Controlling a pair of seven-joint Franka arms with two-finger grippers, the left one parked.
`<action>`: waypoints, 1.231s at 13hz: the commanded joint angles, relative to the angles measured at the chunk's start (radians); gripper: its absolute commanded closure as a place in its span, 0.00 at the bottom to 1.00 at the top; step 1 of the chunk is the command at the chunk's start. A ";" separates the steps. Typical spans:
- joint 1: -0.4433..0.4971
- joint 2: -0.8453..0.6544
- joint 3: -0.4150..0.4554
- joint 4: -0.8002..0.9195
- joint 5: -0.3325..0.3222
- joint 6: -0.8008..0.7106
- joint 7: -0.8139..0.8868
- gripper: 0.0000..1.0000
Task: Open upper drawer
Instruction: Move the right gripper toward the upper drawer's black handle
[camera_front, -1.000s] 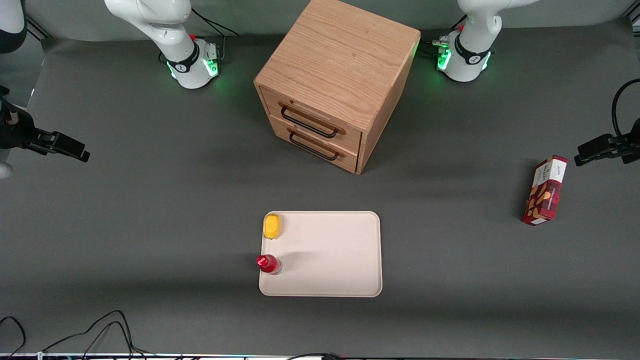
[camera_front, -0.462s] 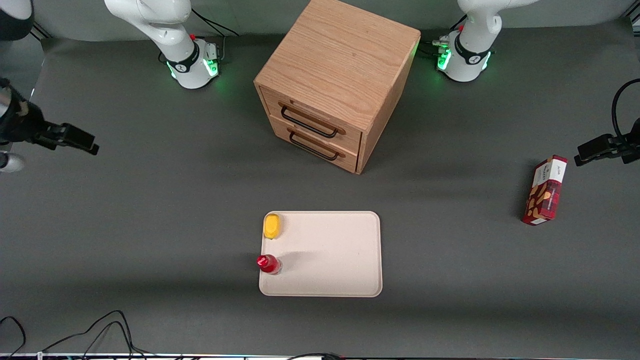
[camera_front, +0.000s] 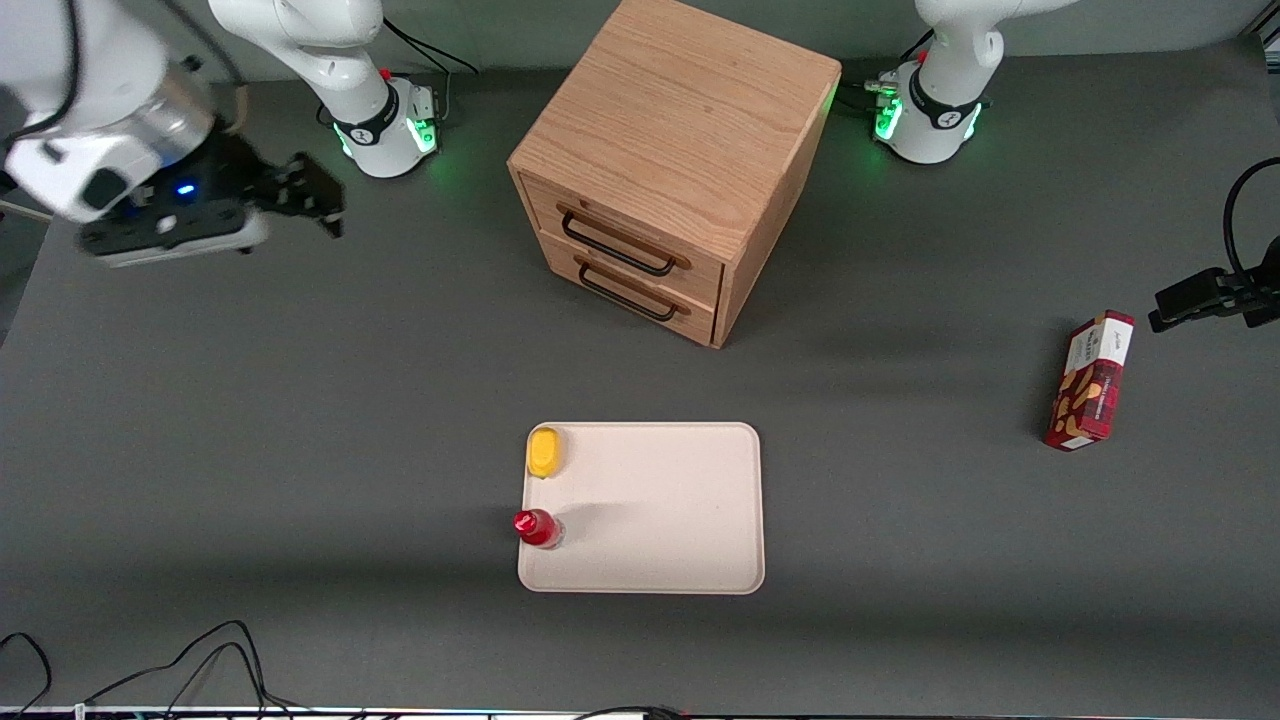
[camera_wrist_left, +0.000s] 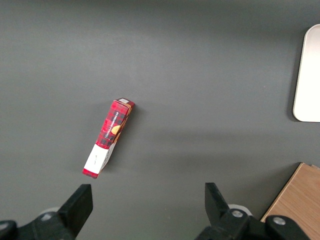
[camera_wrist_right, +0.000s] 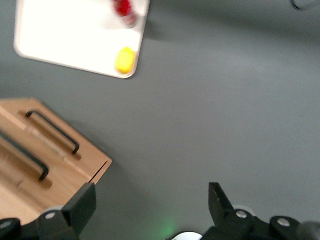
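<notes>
The red plaid box (camera_front: 1090, 381) is lying on the desk (camera_front: 300, 420) toward the parked arm's end, well away from the cabinet (camera_front: 672, 165). It's got a white panel with writing on it, but the print is too small to read.

The cream tray (camera_front: 670, 510) is sitting nearer the front camera than the cabinet, and it's carrying two things along one edge: a small yellow item (camera_front: 543, 452) in a corner and a red-capped bottle (camera_front: 537, 527) standing close to it.

The gripper (camera_front: 320, 200) is hanging in the air toward the working arm's end, well apart from the cabinet and up off the desk. Its jaws are spread wide and aren't holding or touching anything.

The upper drawer (camera_front: 628, 235) is sitting fully closed in the cabinet's front, right above the lower drawer (camera_front: 632, 287), each with its black wire handle (camera_front: 617, 247) lying across the face. Both drawer fronts are showing up in the right wrist view too.
</notes>
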 joint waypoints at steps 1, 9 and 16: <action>-0.003 0.050 0.109 0.020 0.026 -0.003 -0.087 0.00; 0.068 0.395 0.285 0.015 0.146 0.153 -0.089 0.00; 0.116 0.536 0.286 -0.090 0.134 0.379 -0.275 0.00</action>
